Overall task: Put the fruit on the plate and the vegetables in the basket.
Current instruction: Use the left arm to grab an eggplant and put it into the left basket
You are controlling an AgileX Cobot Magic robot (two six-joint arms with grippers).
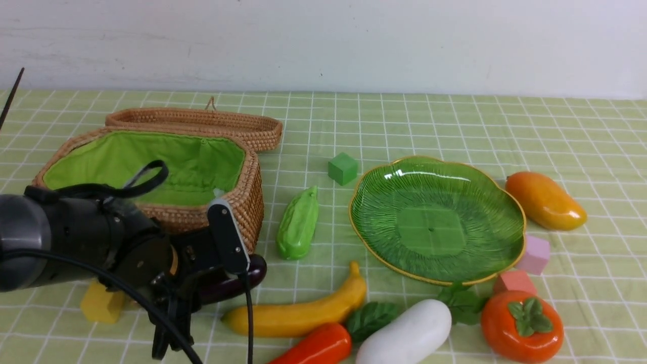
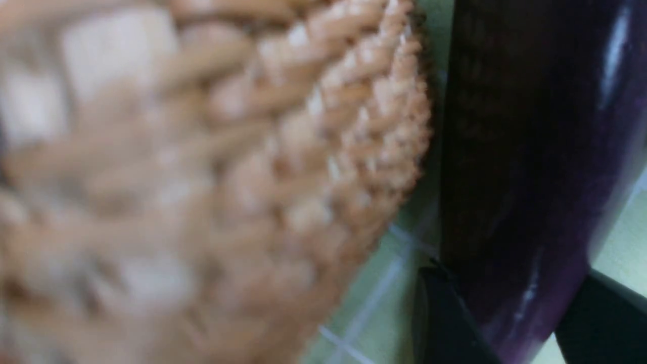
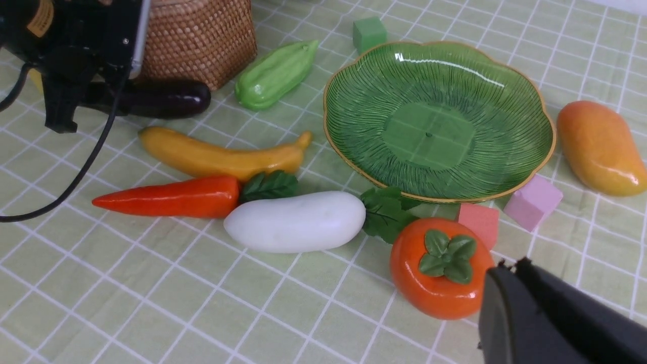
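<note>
Left fingers (image 2: 440, 323): set on either side of the eggplant (image 1: 237, 283), and the wrist view shows them against its skin.
Right fingers (image 3: 530, 303): pressed together and empty, hovering near the persimmon (image 3: 437, 268).
Eggplant: lying on the counter (image 1: 455, 116), just beside the near wall of the basket (image 1: 247, 202) and left of the banana (image 1: 303, 313).
Basket: lid thrown back, green lining exposed.
Step in hand: probably securing the eggplant for the lift into the basket.
Doing it well: the glossy, rounded skin may slip, so hold firmly across the body. Rise straight up until clear of the wicker rim, move over the lining, then release low.
</note>
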